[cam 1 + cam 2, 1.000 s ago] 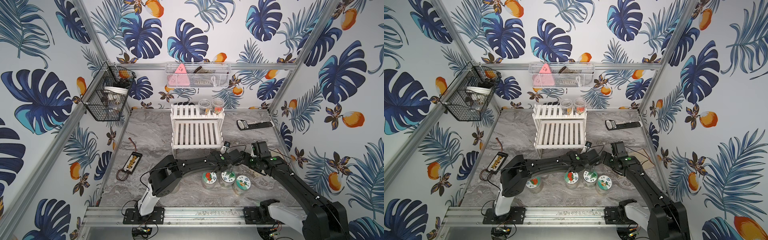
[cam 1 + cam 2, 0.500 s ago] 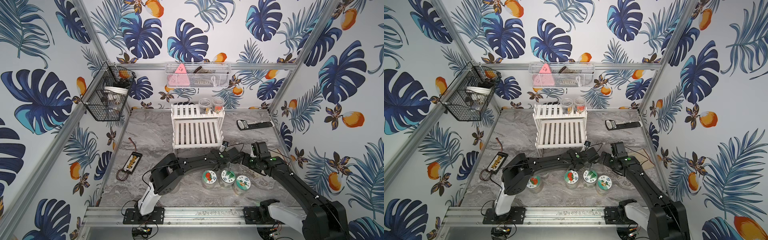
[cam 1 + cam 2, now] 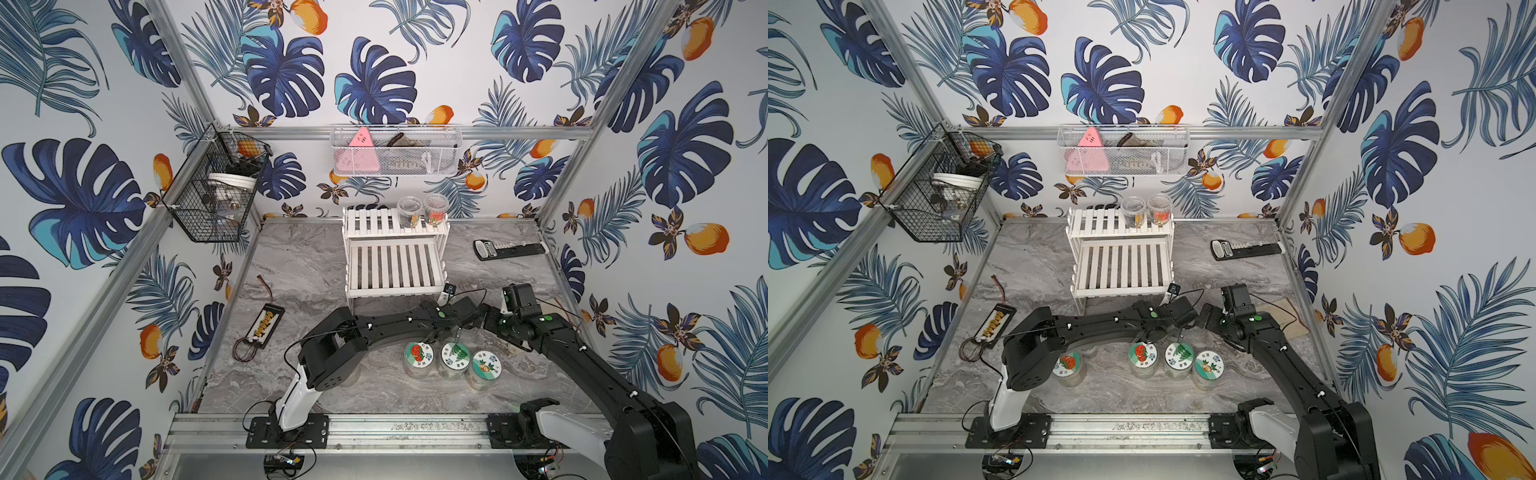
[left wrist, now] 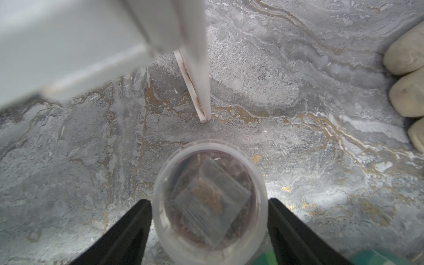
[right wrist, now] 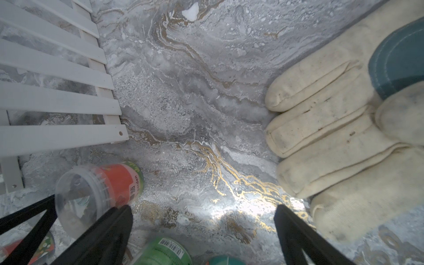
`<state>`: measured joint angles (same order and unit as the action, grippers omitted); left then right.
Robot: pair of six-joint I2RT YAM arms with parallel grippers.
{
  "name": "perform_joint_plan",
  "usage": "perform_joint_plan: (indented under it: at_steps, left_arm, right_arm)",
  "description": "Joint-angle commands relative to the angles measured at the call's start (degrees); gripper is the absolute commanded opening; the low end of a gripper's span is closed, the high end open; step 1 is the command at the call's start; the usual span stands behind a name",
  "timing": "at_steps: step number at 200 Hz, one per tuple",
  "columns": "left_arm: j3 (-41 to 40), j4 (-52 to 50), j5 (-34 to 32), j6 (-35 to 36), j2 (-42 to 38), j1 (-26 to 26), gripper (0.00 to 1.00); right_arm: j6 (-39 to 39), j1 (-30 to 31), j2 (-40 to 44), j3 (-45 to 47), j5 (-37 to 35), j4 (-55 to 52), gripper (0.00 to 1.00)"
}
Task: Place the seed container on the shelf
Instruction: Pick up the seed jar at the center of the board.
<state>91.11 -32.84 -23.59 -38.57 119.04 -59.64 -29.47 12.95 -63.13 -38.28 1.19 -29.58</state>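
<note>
The left gripper (image 4: 208, 201) clasped the clear seed container (image 4: 210, 195) near a shelf (image 4: 197, 68) leg, while the right gripper (image 5: 202, 207) gaped wide, empty.

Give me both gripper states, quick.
Left gripper: closed on the seed container, fingers against both its sides.
Right gripper: open, holding nothing.

a: left arm (image 3: 382, 324), right arm (image 3: 582, 353), look?
b: both matte black, boxy joints. white link (image 3: 295, 399) just above the rail (image 3: 374, 428), black base plates (image 3: 286, 430) bolted on the rail.
a: cables? markings?
b: thin black loops, green lights at the ends far from the rail. left gripper (image 4: 209, 200), right gripper (image 5: 203, 206): black tapered wedge fingers.
</note>
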Motion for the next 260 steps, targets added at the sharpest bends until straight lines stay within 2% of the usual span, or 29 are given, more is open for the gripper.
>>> perform_joint_plan:
  at_steps: [1, 56, 114, 198, 236, 260]
  left_arm:
    - [0.3, 0.2, -0.4, 1.9, 0.1, -0.4, 0.85]
    - [-1.8, 2.8, 0.5, 3.4, -1.2, -1.0, 0.77]
    - [-3.9, 4.1, 1.8, 6.8, -3.1, -3.2, 0.77]
    - [-1.3, 2.6, 1.9, 5.0, -0.4, -2.6, 0.91]
    - [-0.2, 2.5, 3.0, 5.3, 0.5, -2.2, 0.91]
    - [0.2, 2.4, 3.4, 5.5, 1.0, -2.0, 0.88]
  right_arm:
    - [0.4, 0.0, 0.2, 0.1, 0.5, 0.6, 1.00]
    - [1.1, 0.0, 1.0, 0.0, 0.0, -0.3, 1.00]
    - [1.0, 0.0, 2.6, 0.2, -0.9, -1.2, 1.00]
    - [0.0, 0.0, 2.0, 0.1, -2.5, -1.5, 1.00]
    - [-0.4, -0.1, 2.2, 0.6, -2.3, -0.8, 1.00]
    - [-0.7, -0.1, 1.8, 0.6, -1.0, -0.3, 1.00]
